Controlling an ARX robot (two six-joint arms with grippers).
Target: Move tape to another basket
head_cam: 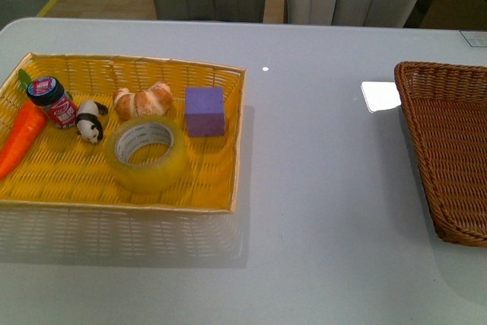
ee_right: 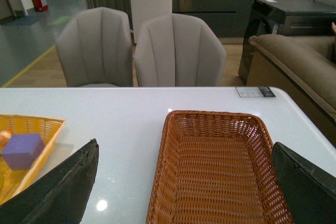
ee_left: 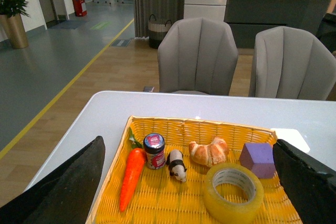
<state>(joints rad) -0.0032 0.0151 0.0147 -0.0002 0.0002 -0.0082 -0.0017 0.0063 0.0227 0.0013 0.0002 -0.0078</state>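
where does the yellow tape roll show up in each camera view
Front view: translucent yellow packing-tape roll in the yellow woven basket, beside the purple cube.
Left wrist view: same basket, roll beside that cube.
Right wrist view: absent; the cube shows.
Shared landmark: the cube.

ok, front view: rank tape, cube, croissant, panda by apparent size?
1. tape
2. cube and croissant: look about alike, not ranking them
3. panda

I see a glossy white table (head_cam: 319, 188) with two grey padded chairs (ee_left: 197, 56) behind it. A yellow line (ee_left: 68, 86) divides the wood floor (ee_left: 118, 69) from grey. Farther back are a brown sofa (ee_right: 294, 61) and a potted plant (ee_left: 11, 14).
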